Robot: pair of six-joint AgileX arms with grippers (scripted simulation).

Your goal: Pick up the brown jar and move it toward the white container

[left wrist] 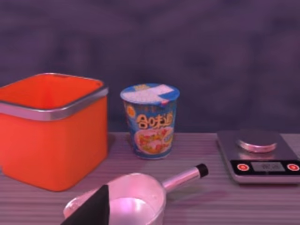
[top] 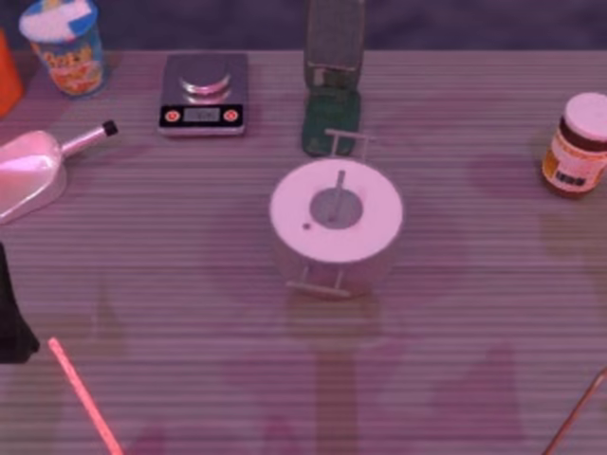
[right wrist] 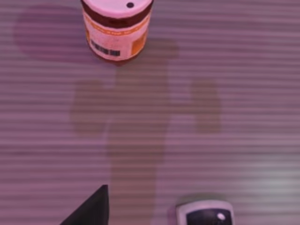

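My left arm (top: 13,318) shows only as a dark shape at the left edge of the top view, low in the frame. My right arm does not appear there at all. Each wrist view shows just one dark fingertip at its bottom edge, so I cannot tell whether either gripper is wide or narrow.

In the top view the white container (top: 336,227) sits in the middle of the frame, a thin rod rising from its grey centre and a wire handle on two sides. Farther back, toward the upper part of the frame, stand a kitchen scale (top: 204,93) and a dark green object (top: 333,118). A metal scoop (top: 38,171) lies at the left edge, with the printed cup (top: 64,45) in the upper left corner.

The brown jar (top: 576,144) stands upright at the right edge of the top view, well apart from the white container. My right wrist view also shows its barcode label, at the top of that frame. Only my left wrist view shows the orange bin (left wrist: 49,129) whole, just beside the printed cup.
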